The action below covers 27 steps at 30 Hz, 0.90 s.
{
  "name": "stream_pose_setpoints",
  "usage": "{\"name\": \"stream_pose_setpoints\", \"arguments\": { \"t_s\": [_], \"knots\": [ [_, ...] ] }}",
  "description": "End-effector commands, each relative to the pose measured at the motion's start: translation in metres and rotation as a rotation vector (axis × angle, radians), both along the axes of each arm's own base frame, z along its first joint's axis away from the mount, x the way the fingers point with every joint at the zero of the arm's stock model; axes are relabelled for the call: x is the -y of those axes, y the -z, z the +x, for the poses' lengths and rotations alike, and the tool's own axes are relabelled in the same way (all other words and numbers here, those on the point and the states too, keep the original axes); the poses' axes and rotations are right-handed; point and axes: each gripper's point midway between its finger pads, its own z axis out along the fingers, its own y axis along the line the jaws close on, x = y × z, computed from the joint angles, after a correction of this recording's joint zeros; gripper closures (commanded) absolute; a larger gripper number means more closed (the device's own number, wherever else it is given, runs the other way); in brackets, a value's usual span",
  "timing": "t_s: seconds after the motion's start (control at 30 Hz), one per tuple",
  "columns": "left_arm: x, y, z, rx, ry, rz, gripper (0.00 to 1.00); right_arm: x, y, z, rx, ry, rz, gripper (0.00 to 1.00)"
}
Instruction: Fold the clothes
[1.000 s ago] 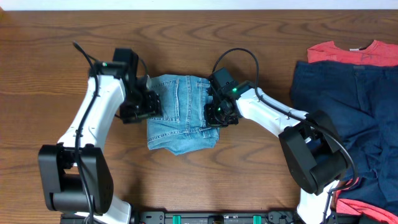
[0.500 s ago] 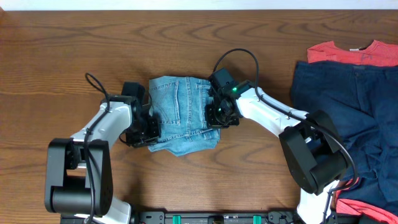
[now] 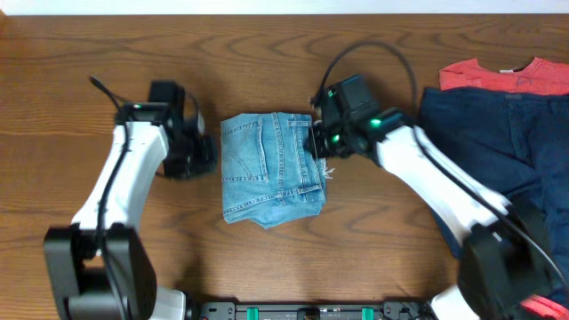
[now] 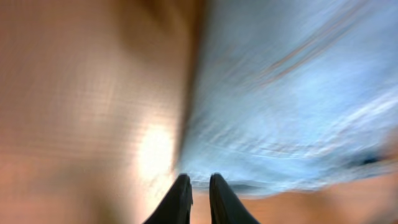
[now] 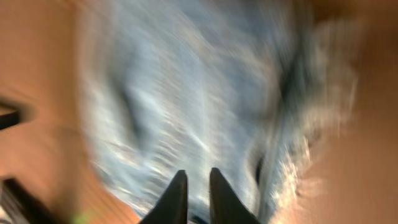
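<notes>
The light-blue jeans [image 3: 271,169] lie folded into a compact rectangle in the middle of the table, frayed hem at the right edge. My left gripper [image 3: 207,156] hovers just off their left edge, fingers nearly together with nothing between them; in the blurred left wrist view it [image 4: 199,182] points at the denim [image 4: 292,93]. My right gripper [image 3: 318,142] is over the right edge, jaws close together and gripping nothing that I can see. In the blurred right wrist view it [image 5: 197,175] hangs above the denim [image 5: 186,93]. A navy garment [image 3: 498,151] and a coral-red T-shirt [image 3: 498,76] lie at the right.
The wooden table [image 3: 267,53] is bare behind the jeans and at the far left. The navy garment and T-shirt fill the right side up to the edge. A dark rail [image 3: 302,311] runs along the front edge.
The left arm dipped to the jeans' lower left corner, then swung back up and left with jaws shut. The right arm lifted up and right. The jeans slid slightly right.
</notes>
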Motion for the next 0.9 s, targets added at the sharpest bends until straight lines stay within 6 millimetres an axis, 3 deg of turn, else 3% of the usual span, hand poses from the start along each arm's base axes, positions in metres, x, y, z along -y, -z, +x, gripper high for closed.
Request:
{"name": "stream_pose_setpoints", "arguments": {
  "t_s": [0.0, 0.1, 0.17, 0.23, 0.33, 0.43, 0.6, 0.67, 0.77, 0.87],
  "knots": [
    [0.019, -0.046, 0.034, 0.220, 0.049, -0.112, 0.86, -0.016, -0.074, 0.006, 0.221, -0.064, 0.134, 0.85],
    [0.023, -0.054, 0.057, 0.325, 0.056, -0.134, 0.87, -0.028, -0.094, 0.018, 0.326, -0.072, 0.185, 0.85],
    [0.024, -0.049, 0.065, 0.337, 0.033, -0.145, 0.87, -0.028, -0.087, 0.030, 0.347, -0.044, 0.160, 0.84],
    [0.031, -0.038, 0.069, 0.314, 0.014, -0.186, 0.87, -0.021, -0.065, 0.045, 0.343, 0.014, 0.091, 0.85],
    [0.054, -0.020, 0.075, 0.285, 0.059, -0.291, 0.87, -0.015, -0.018, 0.060, 0.266, 0.069, 0.024, 0.87],
    [0.067, 0.017, 0.076, 0.207, 0.082, -0.300, 0.87, -0.013, 0.045, 0.062, 0.129, 0.094, -0.026, 0.88],
    [0.062, 0.088, 0.075, 0.077, 0.065, -0.216, 0.87, 0.001, 0.130, 0.055, -0.058, 0.152, -0.103, 0.91],
    [0.059, 0.105, 0.070, 0.031, 0.051, -0.214, 0.88, 0.009, 0.151, 0.053, -0.102, 0.162, -0.126, 0.91],
    [0.055, 0.113, 0.068, 0.008, 0.039, -0.212, 0.87, 0.019, 0.161, 0.048, -0.157, 0.164, -0.125, 0.91],
    [0.051, 0.103, 0.072, 0.028, 0.027, -0.230, 0.86, 0.012, 0.145, 0.045, -0.152, 0.080, -0.054, 0.87]
  ]
}}
